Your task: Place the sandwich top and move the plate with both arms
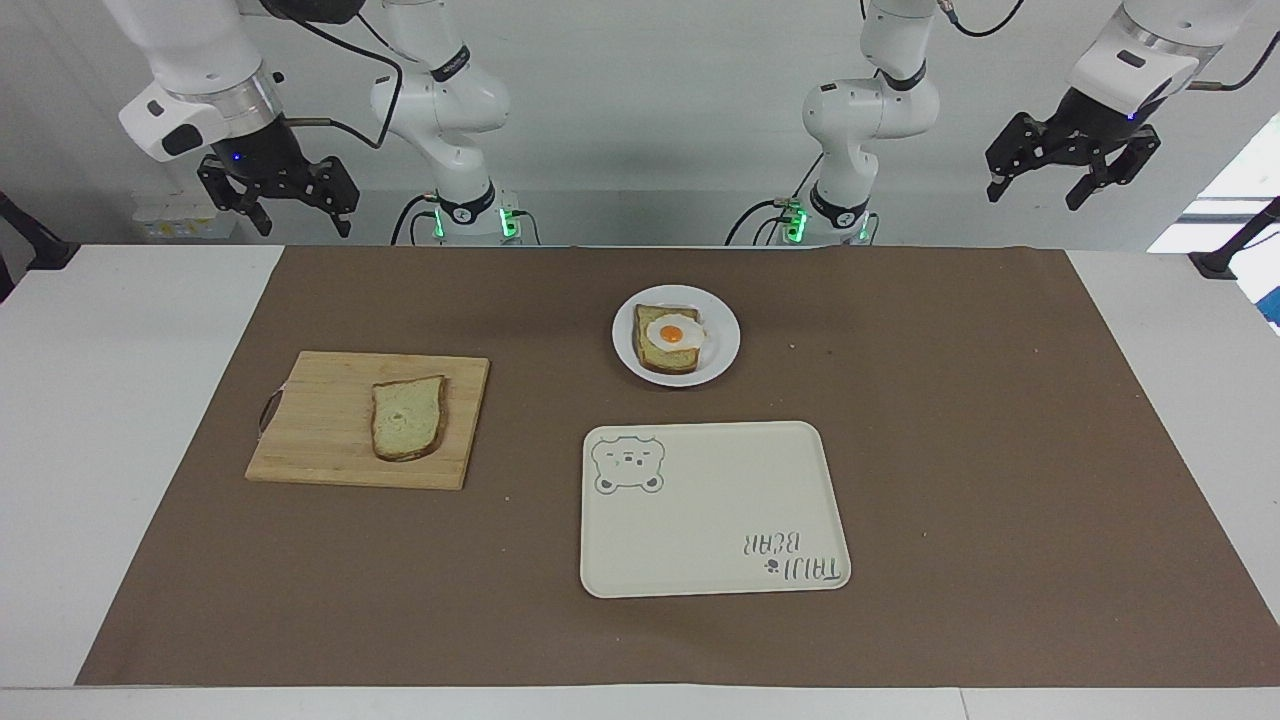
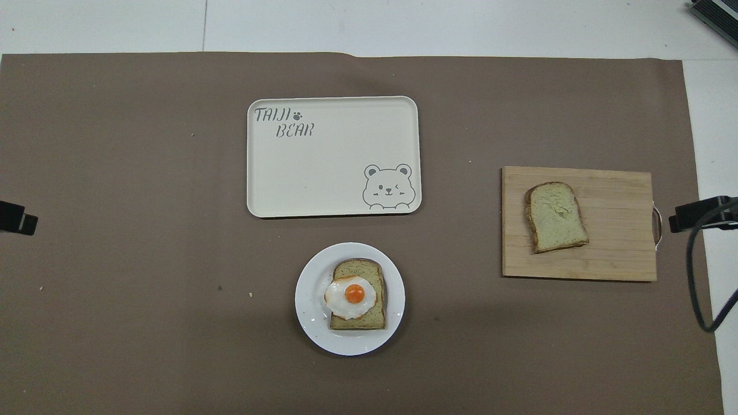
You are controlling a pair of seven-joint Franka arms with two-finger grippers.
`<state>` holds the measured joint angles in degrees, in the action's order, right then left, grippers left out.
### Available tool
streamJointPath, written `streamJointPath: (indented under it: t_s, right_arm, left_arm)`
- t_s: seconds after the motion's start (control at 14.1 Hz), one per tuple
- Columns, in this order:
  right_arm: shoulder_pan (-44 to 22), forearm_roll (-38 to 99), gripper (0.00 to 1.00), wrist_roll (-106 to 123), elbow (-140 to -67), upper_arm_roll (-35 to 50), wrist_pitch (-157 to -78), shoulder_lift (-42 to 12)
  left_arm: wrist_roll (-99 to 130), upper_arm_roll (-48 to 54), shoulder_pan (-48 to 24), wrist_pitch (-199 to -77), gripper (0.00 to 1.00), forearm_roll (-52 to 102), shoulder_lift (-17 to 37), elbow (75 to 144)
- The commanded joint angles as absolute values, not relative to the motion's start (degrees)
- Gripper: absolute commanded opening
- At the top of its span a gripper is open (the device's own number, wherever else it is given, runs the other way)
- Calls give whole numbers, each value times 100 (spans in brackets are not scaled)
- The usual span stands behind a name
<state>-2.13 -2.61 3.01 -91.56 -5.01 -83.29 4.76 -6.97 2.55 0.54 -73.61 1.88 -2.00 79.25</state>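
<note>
The sandwich top (image 1: 407, 417) is a plain bread slice lying on a wooden cutting board (image 1: 320, 420) toward the right arm's end of the table; it also shows in the overhead view (image 2: 556, 217). The small white plate (image 1: 722, 325) holds a bread slice with a fried egg (image 1: 670, 338), near the robots at the middle. My right gripper (image 1: 300, 215) hangs open and empty high over the table's edge, beside the board's end. My left gripper (image 1: 1035, 195) hangs open and empty high over the table's other end.
A cream rectangular tray with a bear drawing (image 1: 710, 510) lies farther from the robots than the plate. A brown mat (image 1: 950, 450) covers most of the table. Only the grippers' tips show at the overhead view's side edges.
</note>
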Motion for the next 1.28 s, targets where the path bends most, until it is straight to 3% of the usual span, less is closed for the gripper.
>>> streamJointPath:
  t_s: [0.0,0.64,1.2]
  right_arm:
    - [-193,-237,100,299,-9352,-501,-8437,633]
    - [-202,-237,100,456,-9422,-501,-8455,668]
    - [-150,141,100,791,-9588,-501,-9175,633]
  left_arm:
    - [-729,299,167,-7330,100,237,-343,8095]
    - [-712,308,123,-7321,100,237,-343,8095]
    - [-677,343,88,-7330,100,246,-343,8095]
